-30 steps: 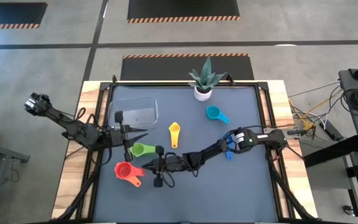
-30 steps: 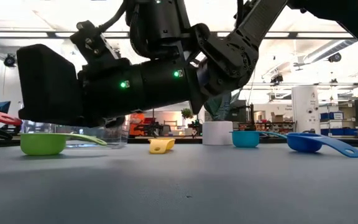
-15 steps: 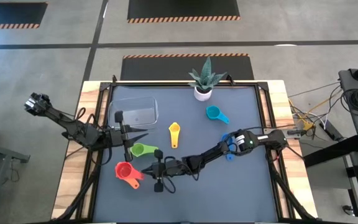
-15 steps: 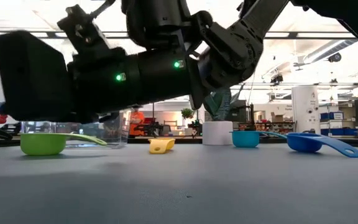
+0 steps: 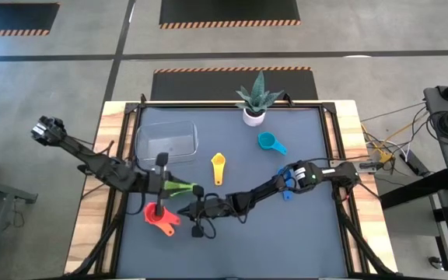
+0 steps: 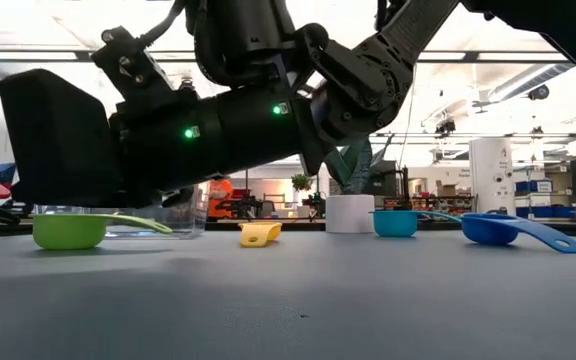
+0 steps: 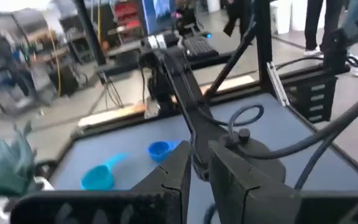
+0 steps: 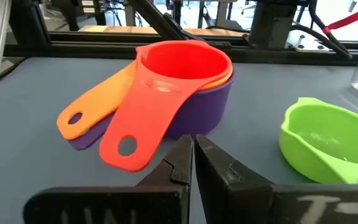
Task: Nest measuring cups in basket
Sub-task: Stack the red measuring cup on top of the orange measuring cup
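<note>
Right gripper [image 5: 197, 211] is low over the worktop [image 5: 286, 233], fingers [image 8: 178, 167] pressed together, empty, pointing at the red cup [image 8: 173, 78] nested in orange [image 8: 95, 106] and purple [image 8: 213, 102]. The green cup [image 8: 319, 143] sits just beside that stack; yellow [image 5: 218, 166], teal [image 5: 268, 142] and blue [image 6: 498, 229] lie apart. The clear basket [image 5: 166, 141] holds no cups. Left gripper [image 5: 162, 180] hovers by the green cup, fingers [image 7: 178, 177] pressed nearly together on nothing

A red cup [image 8: 185, 65] sat in an orange cup [image 8: 98, 99] and a purple cup [image 8: 213, 109]. The green cup [image 8: 325, 146], yellow cup [image 5: 218, 166], teal cup [image 5: 268, 141] and blue cup [image 6: 513, 229] lay on the dark grey mat [image 5: 302, 233].
</note>
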